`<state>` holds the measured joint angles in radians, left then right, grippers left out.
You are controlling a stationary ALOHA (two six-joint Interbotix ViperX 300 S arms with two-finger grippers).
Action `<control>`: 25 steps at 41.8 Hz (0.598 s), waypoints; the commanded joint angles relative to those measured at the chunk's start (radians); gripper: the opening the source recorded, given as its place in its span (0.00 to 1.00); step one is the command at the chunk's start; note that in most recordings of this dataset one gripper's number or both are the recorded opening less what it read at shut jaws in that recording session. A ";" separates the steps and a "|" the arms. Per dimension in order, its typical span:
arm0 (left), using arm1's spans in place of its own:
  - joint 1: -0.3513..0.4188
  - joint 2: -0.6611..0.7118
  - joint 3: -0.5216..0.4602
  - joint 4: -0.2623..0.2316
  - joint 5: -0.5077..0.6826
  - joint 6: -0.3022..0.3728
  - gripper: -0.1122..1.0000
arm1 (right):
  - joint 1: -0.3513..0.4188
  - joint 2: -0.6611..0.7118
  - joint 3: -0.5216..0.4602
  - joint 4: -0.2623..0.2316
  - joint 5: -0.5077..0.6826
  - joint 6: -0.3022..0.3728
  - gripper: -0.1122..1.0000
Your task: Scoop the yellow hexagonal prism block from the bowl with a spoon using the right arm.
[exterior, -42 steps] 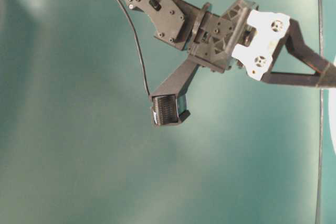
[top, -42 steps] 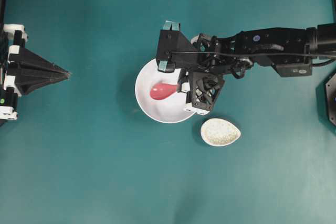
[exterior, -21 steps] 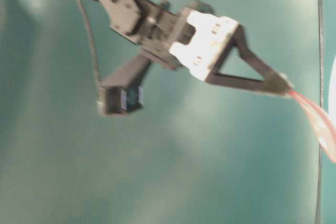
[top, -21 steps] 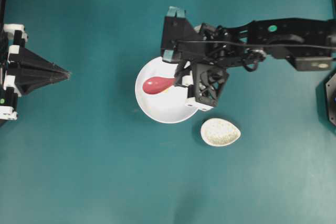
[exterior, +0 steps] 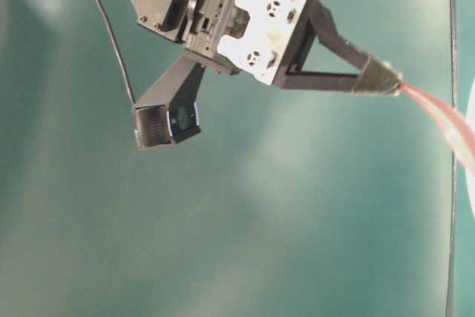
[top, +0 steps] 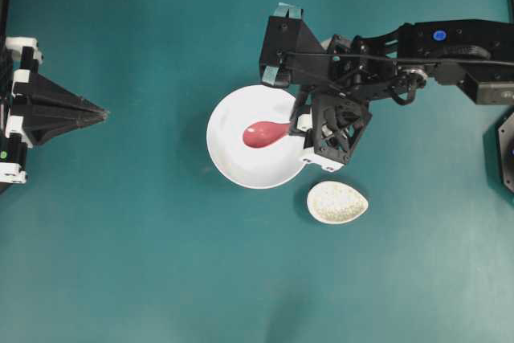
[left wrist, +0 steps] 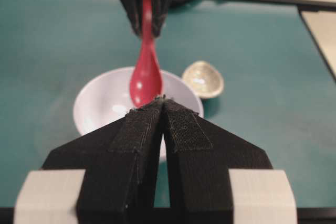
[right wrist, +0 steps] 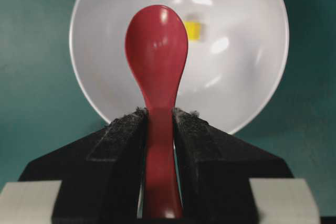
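Taking the bowl (top: pixel 233 162) as landmark: well to its left, the left gripper (top: pixel 100 112) rests with jaws pressed together. Above the bowl's middle, the glossy spoon (top: pixel 263 133), likely rigid and slippery, runs lengthwise left to right, scoop leftward. The yellow hexagonal prism block (right wrist: pixel 192 30) looks light, lying inside beside the scoop. At the right rim, the right gripper (top: pixel 299 123) pinches the handle.

My spoon (right wrist: pixel 156 51) looks glossy and smooth; the bowl (right wrist: pixel 241 72) is shiny white; my gripper's pads (right wrist: pixel 123 135) look rough and matt.
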<state>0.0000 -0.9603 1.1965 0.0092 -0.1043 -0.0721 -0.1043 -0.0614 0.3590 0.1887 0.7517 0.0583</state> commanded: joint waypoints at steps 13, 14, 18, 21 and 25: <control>-0.002 0.009 -0.008 0.000 -0.005 -0.002 0.11 | -0.005 -0.002 0.017 -0.058 0.035 0.061 0.31; -0.003 0.009 -0.008 0.002 -0.005 -0.002 0.11 | -0.006 0.002 0.017 -0.060 0.035 0.063 0.31; -0.002 0.009 -0.008 0.002 -0.005 -0.002 0.11 | -0.005 0.015 0.017 -0.064 0.031 0.063 0.31; -0.002 0.009 -0.008 0.002 -0.005 -0.002 0.11 | -0.005 0.025 0.017 -0.067 0.028 0.063 0.31; -0.002 0.009 -0.008 0.002 -0.005 -0.002 0.11 | -0.005 0.035 0.017 -0.071 0.026 0.063 0.31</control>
<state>-0.0015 -0.9603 1.1965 0.0077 -0.1043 -0.0721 -0.1104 -0.0153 0.3866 0.1212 0.7854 0.1197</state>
